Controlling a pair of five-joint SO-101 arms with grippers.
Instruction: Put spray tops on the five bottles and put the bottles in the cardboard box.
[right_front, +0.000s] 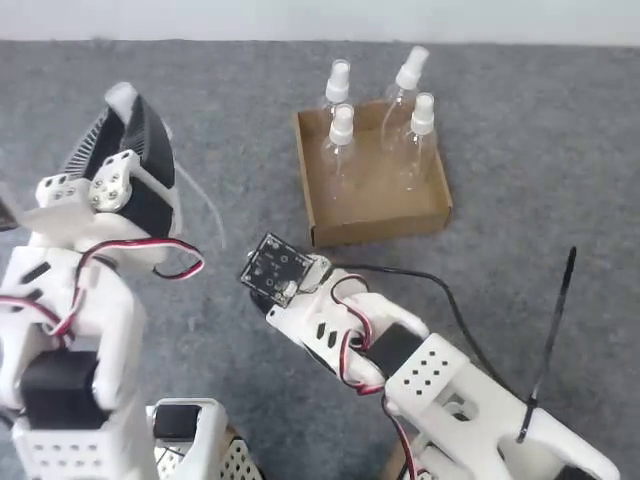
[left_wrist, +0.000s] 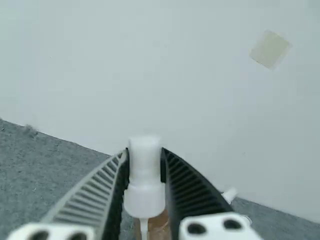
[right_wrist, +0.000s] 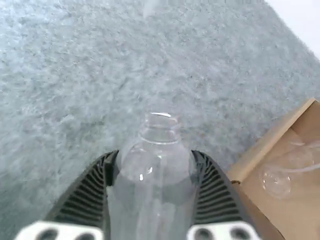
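Observation:
My left gripper (left_wrist: 145, 162) is shut on a white spray top (left_wrist: 145, 175), whose cap sticks out past the fingertips. In the high view that gripper (right_front: 128, 125) is raised at the left, with the spray top (right_front: 120, 97) at its tip and its thin dip tube (right_front: 205, 210) trailing down. My right gripper (right_wrist: 152, 165) is shut on a clear bottle (right_wrist: 155, 160) with an open neck and no top, held over the grey carpet. The cardboard box (right_front: 380, 225) stands at the back centre with several topped bottles (right_front: 342, 130) upright inside.
The right arm (right_front: 350, 330) with its wrist camera board (right_front: 275, 268) lies just in front of the box's near left corner. A black cable and a cable tie (right_front: 553, 330) run along the right. A box corner (right_wrist: 270, 145) shows beside the held bottle.

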